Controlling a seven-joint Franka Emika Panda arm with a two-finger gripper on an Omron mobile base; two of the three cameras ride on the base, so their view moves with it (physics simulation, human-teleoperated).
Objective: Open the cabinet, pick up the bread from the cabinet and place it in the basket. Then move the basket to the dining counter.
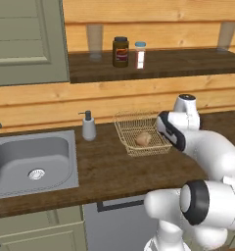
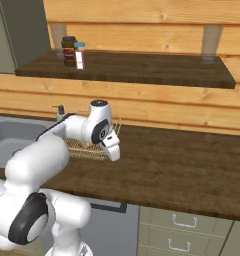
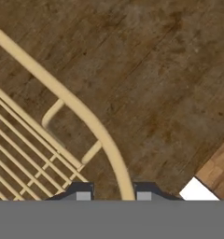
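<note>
The golden-tan wire basket (image 1: 131, 123) stands on the wooden worktop to the right of the sink, with the tan bread roll (image 1: 143, 139) lying inside it. My gripper (image 3: 113, 195) is low over the basket's right side. In the hand view its two dark fingertips (image 3: 83, 194) straddle the thick basket rim (image 3: 76, 106), with a wide gap on the left side only, so it is open. In the base views the white hand (image 2: 110, 144) covers that edge of the basket (image 2: 84, 150). The dining counter is out of view.
A soap dispenser (image 1: 88, 126) stands left of the basket, beside the steel sink (image 1: 31, 162). The wall shelf (image 1: 188, 61) holds a dark jar (image 1: 120, 51), a shaker (image 1: 140, 55) and two glasses. A grey-green cabinet door (image 1: 26, 44) hangs at upper left. Bare worktop (image 2: 182, 160) stretches right.
</note>
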